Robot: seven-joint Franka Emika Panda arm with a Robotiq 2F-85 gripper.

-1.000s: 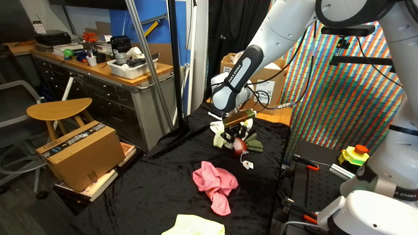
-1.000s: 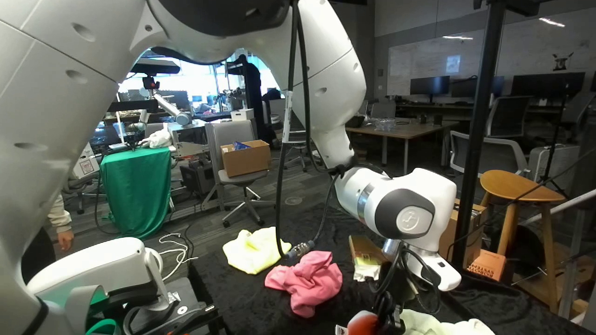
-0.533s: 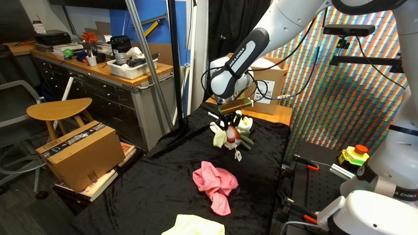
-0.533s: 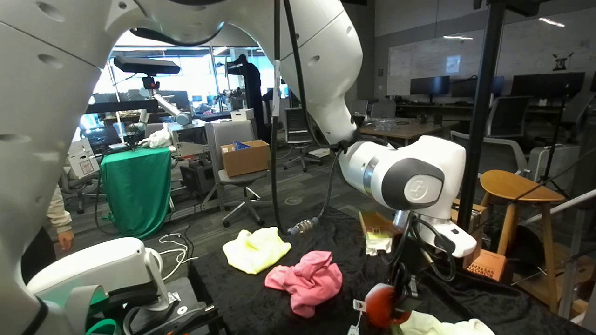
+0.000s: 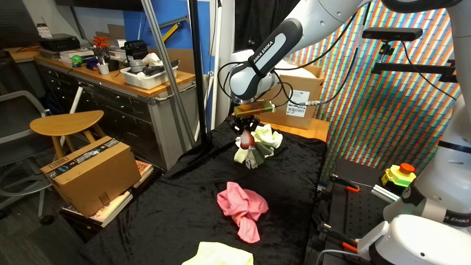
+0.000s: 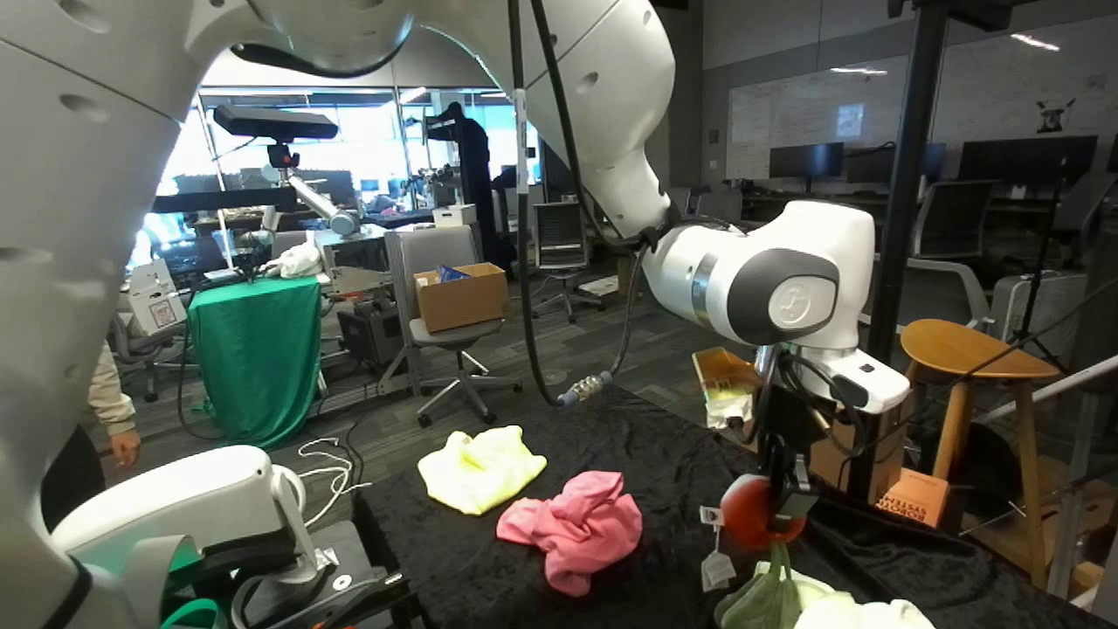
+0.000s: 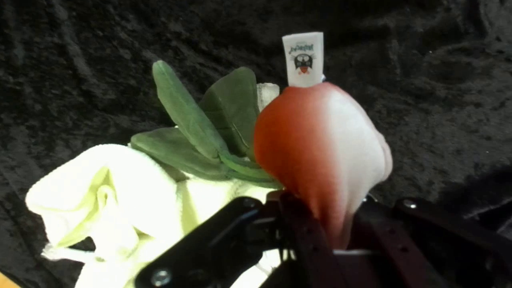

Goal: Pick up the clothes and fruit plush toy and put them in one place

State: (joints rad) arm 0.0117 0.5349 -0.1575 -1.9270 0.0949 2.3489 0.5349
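My gripper (image 5: pixel 245 127) is shut on the fruit plush toy (image 5: pixel 247 140), a red and white body with green leaves and paper tags. In the wrist view the toy's body (image 7: pixel 316 144) is pinched between the fingers (image 7: pixel 326 212). Its leaves (image 7: pixel 188 120) hang down over the pale yellow-white cloth (image 7: pixel 108 192); whether they touch it I cannot tell. In an exterior view the toy (image 6: pixel 749 511) hangs below the gripper (image 6: pixel 786 489), above that cloth (image 6: pixel 860 614). A pink cloth (image 5: pixel 242 206) lies crumpled mid-table. A bright yellow cloth (image 6: pixel 479 470) lies beyond it, partly cut off in an exterior view (image 5: pixel 220 254).
A black cloth (image 5: pixel 176 213) covers the table. A cardboard box (image 5: pixel 309 95) stands behind its far end. A black upright post (image 6: pixel 891 262) stands close to the arm. A loose cable (image 6: pixel 524 262) hangs from the arm. An emergency stop (image 5: pixel 399 175) sits by the base.
My gripper has risen and moved outward with the plush toy, which now hangs higher, over the pale cloth, with its leaves drooping. The pink and bright yellow cloths have not moved.
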